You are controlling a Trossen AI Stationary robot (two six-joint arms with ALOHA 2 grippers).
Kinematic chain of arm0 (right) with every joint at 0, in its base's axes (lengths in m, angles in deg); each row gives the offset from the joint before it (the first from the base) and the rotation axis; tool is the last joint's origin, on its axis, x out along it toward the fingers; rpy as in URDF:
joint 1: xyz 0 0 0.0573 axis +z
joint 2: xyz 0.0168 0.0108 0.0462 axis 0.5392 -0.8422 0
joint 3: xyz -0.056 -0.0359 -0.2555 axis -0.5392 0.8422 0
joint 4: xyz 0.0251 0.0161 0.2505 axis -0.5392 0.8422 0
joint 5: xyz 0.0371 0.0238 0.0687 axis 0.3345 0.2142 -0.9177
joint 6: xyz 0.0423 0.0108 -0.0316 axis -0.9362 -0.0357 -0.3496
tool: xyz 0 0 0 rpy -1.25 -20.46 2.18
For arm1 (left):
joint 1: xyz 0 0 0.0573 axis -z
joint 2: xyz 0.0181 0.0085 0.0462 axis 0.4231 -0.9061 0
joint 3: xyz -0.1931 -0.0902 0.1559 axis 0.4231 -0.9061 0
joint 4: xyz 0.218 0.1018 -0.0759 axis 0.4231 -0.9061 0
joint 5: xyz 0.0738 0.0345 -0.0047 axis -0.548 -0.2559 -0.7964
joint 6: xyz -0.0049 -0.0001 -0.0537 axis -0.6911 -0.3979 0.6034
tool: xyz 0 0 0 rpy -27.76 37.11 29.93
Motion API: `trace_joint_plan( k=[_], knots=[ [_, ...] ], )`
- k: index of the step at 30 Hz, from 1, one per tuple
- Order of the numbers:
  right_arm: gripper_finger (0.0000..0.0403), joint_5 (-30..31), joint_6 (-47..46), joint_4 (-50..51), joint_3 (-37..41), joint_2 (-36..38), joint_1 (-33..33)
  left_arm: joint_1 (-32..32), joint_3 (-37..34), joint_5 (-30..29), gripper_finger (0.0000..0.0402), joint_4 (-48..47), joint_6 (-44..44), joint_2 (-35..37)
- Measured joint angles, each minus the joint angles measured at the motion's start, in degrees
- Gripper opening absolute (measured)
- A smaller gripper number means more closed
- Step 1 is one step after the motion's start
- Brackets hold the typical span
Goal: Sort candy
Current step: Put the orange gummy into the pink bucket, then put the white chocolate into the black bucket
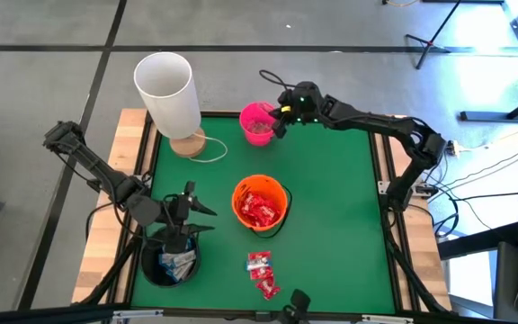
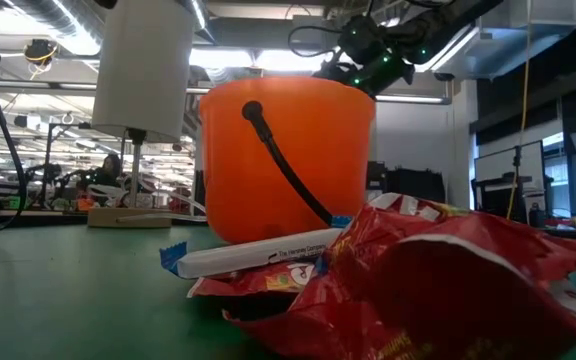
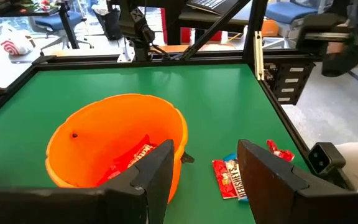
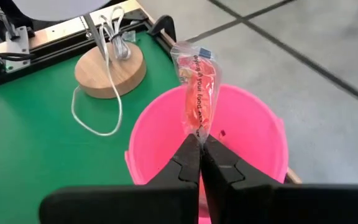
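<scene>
Right gripper (image 1: 280, 112) hangs over the pink bucket (image 1: 257, 123) at the table's far edge in the high view, fingers pinched tight. Left gripper (image 1: 187, 216) sits near the black bucket (image 1: 171, 263) at the near-left corner, jaws apart, nothing in them. Orange bucket (image 1: 261, 205) mid-table holds red packets; a small pile of loose candy (image 1: 263, 273) lies on the green mat near the front edge. White lamp (image 1: 171, 94) stands at the far left.

Low view: loose red packets (image 2: 418, 285) and 1 white-and-blue bar (image 2: 253, 256) lie close to the camera, touching, with the orange bucket behind them.

Left wrist view: open fingers (image 3: 263, 174) frame the orange bucket and 2 or 3 loose sweets (image 3: 230, 177) just beside it.

Right wrist view: closed tips grip the lower end of a clear-wrapped orange-red sweet (image 4: 197, 93), which stands upright above the pink bucket's mouth.

Step in hand looks like the drop. To do it well: keep the sweet centred over the opening, not the rim, lower slightly, then open fully so the wrapper does not cling to a finger.
</scene>
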Motion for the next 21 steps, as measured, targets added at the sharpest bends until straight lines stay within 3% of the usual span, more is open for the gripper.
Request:
trace_joint_plan(
  k=[13, 21],
  knots=[
    [0.0011, -0.32, 1.44, -3.25, 0.00, 0.02, 0.07, -1.39, 0.00, 0.61, 0.0167, 0.00, -0.02, 0.00],
    [0.0103, 0.71, 1.05, -3.20, 0.00, 0.02, 0.07, -1.39, 0.00, 0.66, 0.0167, 0.02, 0.02, 0.00]
  ],
)
